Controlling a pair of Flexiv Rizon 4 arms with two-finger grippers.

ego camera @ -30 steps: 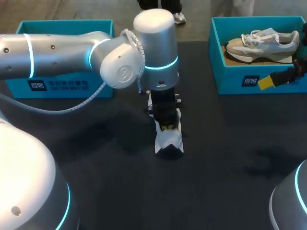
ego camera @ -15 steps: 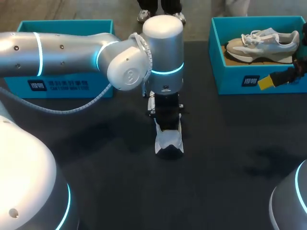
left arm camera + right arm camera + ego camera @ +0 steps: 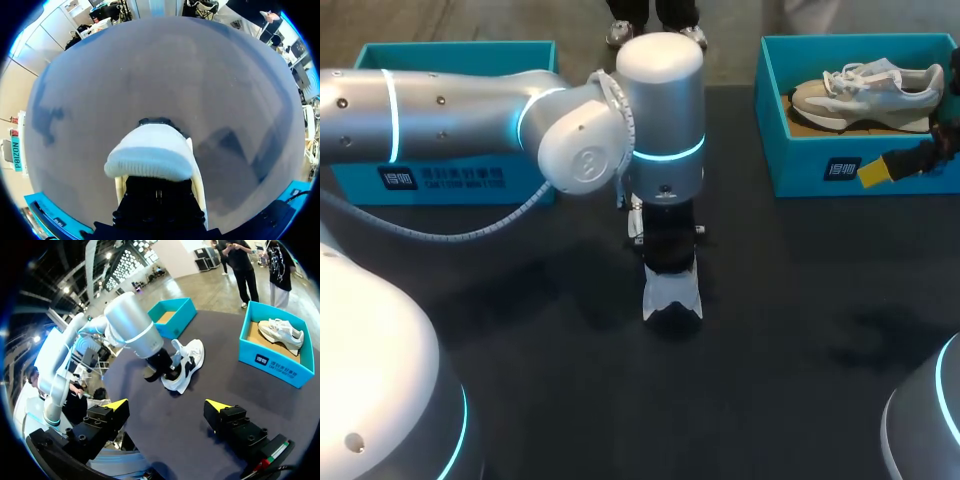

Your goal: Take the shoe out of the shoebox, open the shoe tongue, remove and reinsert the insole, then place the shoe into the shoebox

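A white shoe with black patches (image 3: 672, 297) (image 3: 186, 365) lies on the dark table near its middle. My left gripper (image 3: 669, 252) (image 3: 161, 366) points down into the shoe's opening. Its fingertips are hidden inside, and the black gripper body (image 3: 157, 202) sits just behind a white padded part of the shoe (image 3: 150, 156). What, if anything, it pinches is hidden. My right gripper (image 3: 166, 405) (image 3: 880, 170) hangs open and empty at the table's right side, in front of the right-hand box. The open teal shoebox (image 3: 455, 180) (image 3: 172, 315) stands at the back left, partly behind my left arm.
A second teal box (image 3: 800, 160) (image 3: 270, 362) at the back right holds a grey-and-white sneaker (image 3: 865, 90) (image 3: 281, 332). Bare dark tabletop (image 3: 790, 350) spreads in front of and to both sides of the shoe.
My left wrist has shifted slightly right over the shoe, and the yellow tip that showed a second ago is now hidden. The shoe and the right arm have stayed put.
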